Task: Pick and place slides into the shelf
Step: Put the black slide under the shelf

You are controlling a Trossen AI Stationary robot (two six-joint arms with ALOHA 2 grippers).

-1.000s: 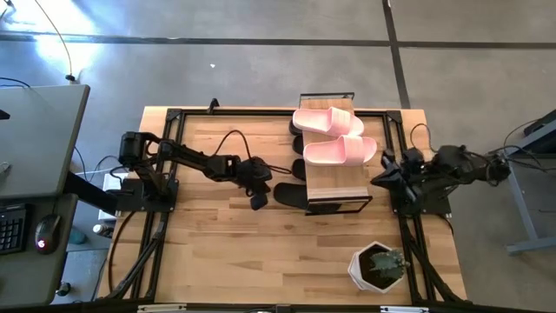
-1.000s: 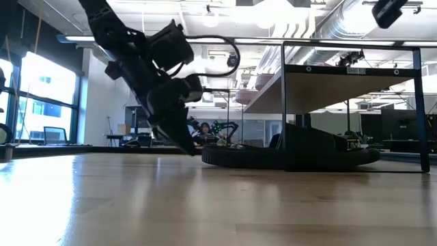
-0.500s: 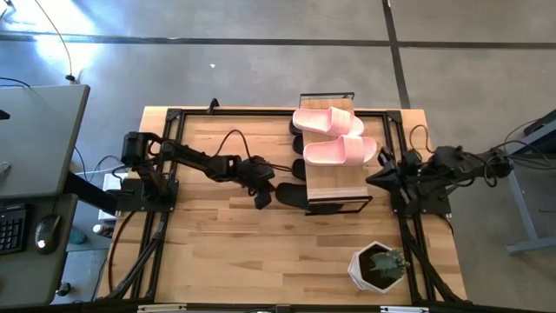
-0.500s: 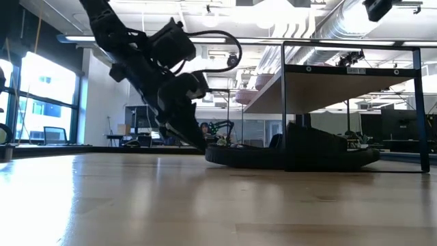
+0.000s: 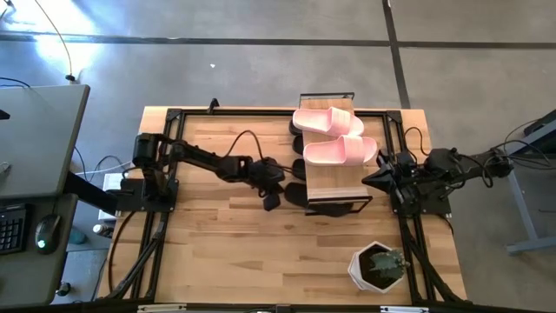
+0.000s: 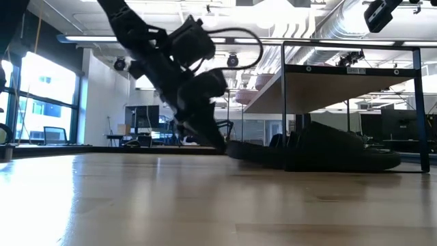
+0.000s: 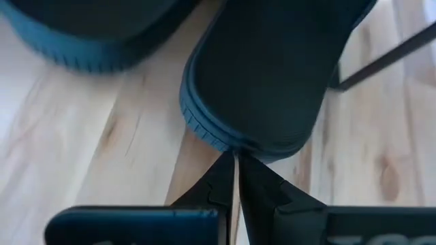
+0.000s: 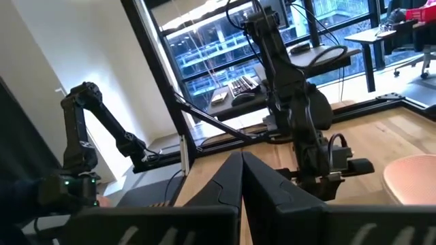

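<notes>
High view: left gripper [image 5: 271,202], jaws pressed together, sits at frame centre with its tips touching the heel of a matte black slide [image 7: 266,75] lying under the light wooden-topped, black-framed shelf [image 5: 334,178]. Two light pink slides [image 5: 334,135] rest on top. Right gripper [image 5: 372,176], jaws closed, hovers at the shelf's right edge.

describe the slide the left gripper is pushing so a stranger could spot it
Find the shelf mid-table, with a pink pair on top. At its left edge near the floor level, a black slide lies half under it. It alone has the shut left gripper at its heel.
</notes>
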